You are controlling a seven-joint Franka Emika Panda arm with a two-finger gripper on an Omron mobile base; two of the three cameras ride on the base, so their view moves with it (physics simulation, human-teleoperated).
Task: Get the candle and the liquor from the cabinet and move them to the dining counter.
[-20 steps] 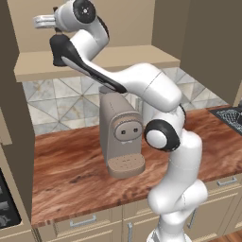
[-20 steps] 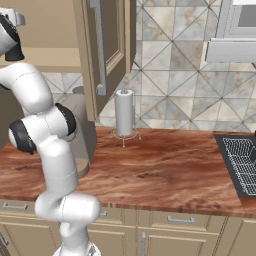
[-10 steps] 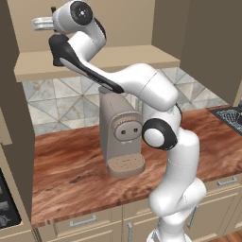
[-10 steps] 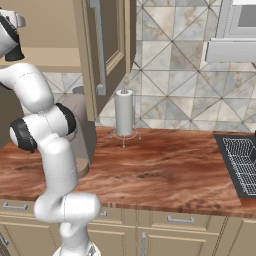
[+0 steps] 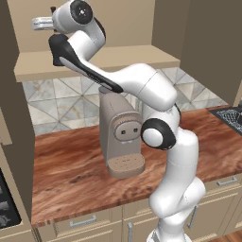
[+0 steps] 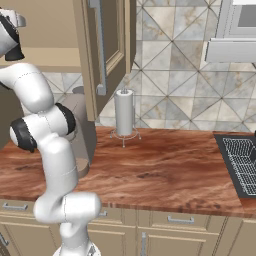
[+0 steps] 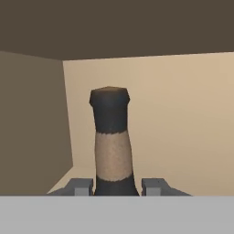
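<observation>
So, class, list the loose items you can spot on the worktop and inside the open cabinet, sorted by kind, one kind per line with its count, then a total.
Coffee machine: 1
Paper towel roll on its stand: 1
Bottle, the liquor, standing in the cabinet between the gripper fingertips: 1
Total: 3
</observation>
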